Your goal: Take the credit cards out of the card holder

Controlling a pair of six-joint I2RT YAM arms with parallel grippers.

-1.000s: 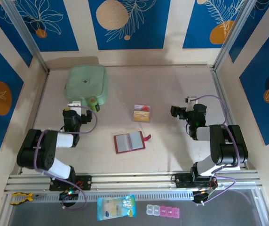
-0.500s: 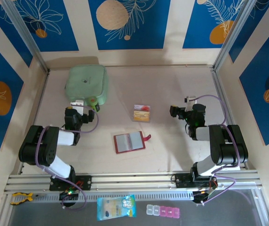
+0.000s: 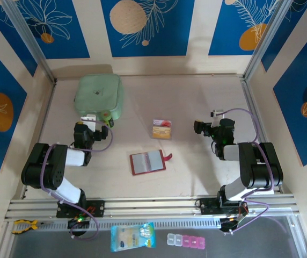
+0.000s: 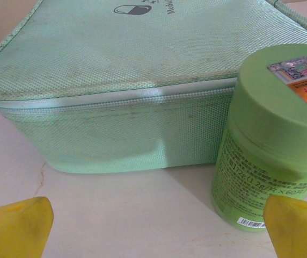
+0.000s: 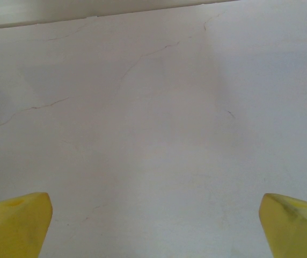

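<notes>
The card holder (image 3: 147, 162) lies open on the table's middle, a flat red wallet with greyish pockets up and its red tab (image 3: 168, 157) to the right. The credit cards (image 3: 162, 129), yellow-orange and red, lie on the table just beyond it, apart from it. My left gripper (image 3: 88, 122) stands open at the left, well away from the holder, facing a pale green pouch. In the left wrist view its yellow fingertips (image 4: 15, 226) are in front of the pouch, with a green bottle just beyond the right one. My right gripper (image 3: 199, 127) is open to the right of the cards, over bare table (image 5: 153, 226).
The pale green pouch (image 4: 132, 80) sits at the back left with a green lidded bottle (image 4: 271, 140) upright by its near right corner (image 3: 107, 117). Metal rails (image 3: 153, 204) run along the near edge. A packet (image 3: 132, 236) and small pink-and-clear boxes (image 3: 185, 241) lie below them.
The left arm has shifted slightly, its gripper edging towards the pouch. The right arm, card holder and cards have not moved.
</notes>
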